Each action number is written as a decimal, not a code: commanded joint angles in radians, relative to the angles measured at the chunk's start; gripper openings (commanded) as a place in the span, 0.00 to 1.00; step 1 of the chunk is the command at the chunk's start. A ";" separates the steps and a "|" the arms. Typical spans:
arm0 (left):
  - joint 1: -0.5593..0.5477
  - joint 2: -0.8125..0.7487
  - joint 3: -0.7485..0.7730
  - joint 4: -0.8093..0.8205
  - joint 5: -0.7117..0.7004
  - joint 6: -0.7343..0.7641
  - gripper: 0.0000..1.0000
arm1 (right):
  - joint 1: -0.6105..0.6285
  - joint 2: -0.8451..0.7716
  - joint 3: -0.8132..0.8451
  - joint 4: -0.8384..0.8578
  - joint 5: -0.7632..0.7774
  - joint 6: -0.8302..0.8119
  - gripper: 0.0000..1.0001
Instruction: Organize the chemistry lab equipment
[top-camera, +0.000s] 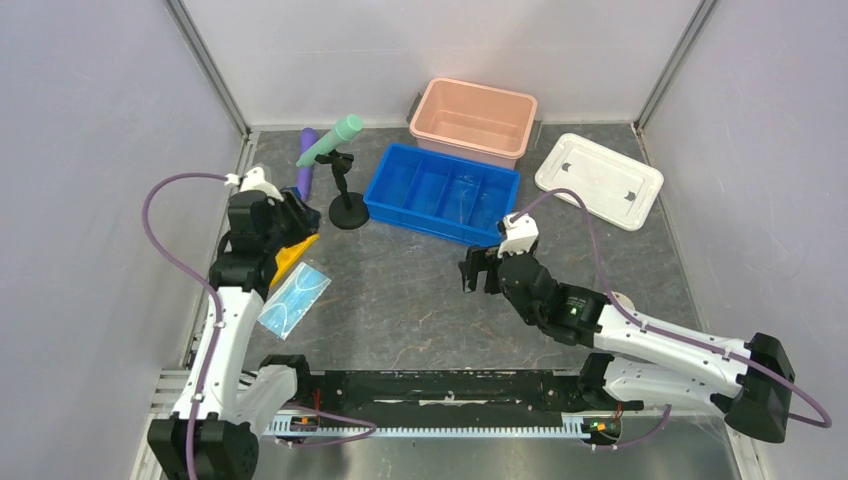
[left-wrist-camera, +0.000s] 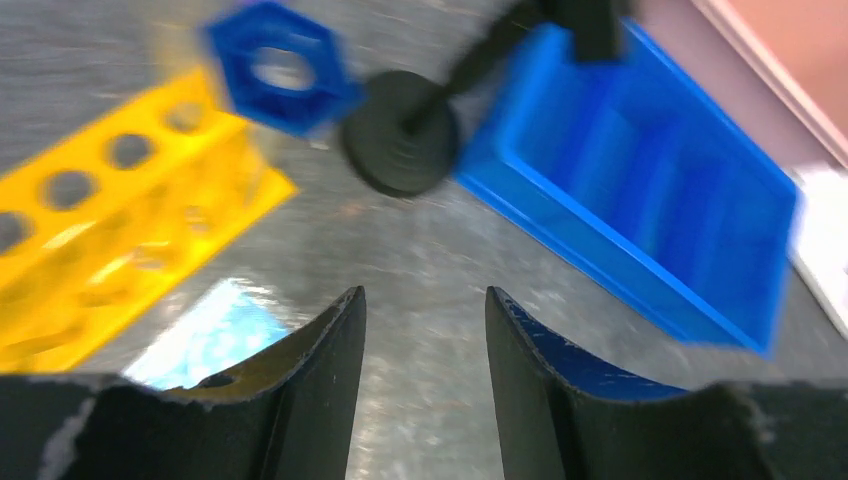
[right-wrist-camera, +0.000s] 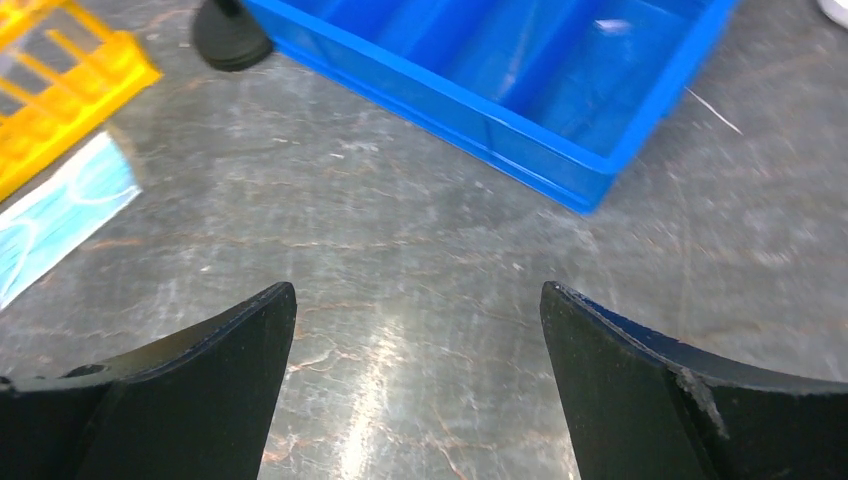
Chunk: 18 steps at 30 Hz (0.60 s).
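Observation:
My left gripper (top-camera: 297, 218) is open and empty (left-wrist-camera: 425, 300), well above the table beside the yellow holed tube rack (left-wrist-camera: 110, 220), which my arm partly hides in the top view (top-camera: 288, 258). A tiny blue hexagonal ring (left-wrist-camera: 280, 68) lies by the rack's far end. The black clamp stand (top-camera: 347, 195) holds a mint-green tube (top-camera: 330, 140). A purple tube (top-camera: 306, 165) lies behind it. The light-blue mask (top-camera: 295, 298) lies flat near the rack. My right gripper (top-camera: 477, 270) is wide open and empty (right-wrist-camera: 418, 295) over bare table. A thin pale rod (right-wrist-camera: 714, 111) lies by the tray's corner.
The blue divided tray (top-camera: 443, 192) sits mid-table, just beyond my right gripper. The pink bin (top-camera: 473, 120) stands behind it, and its white lid (top-camera: 598, 180) lies at the right. Grey walls close in the left, back and right sides.

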 joint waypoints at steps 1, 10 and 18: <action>-0.109 -0.067 -0.011 0.041 0.301 0.010 0.54 | -0.011 0.027 0.096 -0.347 0.182 0.250 0.98; -0.292 -0.100 -0.113 0.117 0.602 0.057 0.55 | -0.235 0.010 0.023 -0.560 0.166 0.398 0.94; -0.396 -0.102 -0.132 0.108 0.555 0.120 0.60 | -0.451 -0.045 -0.014 -0.690 0.160 0.404 0.94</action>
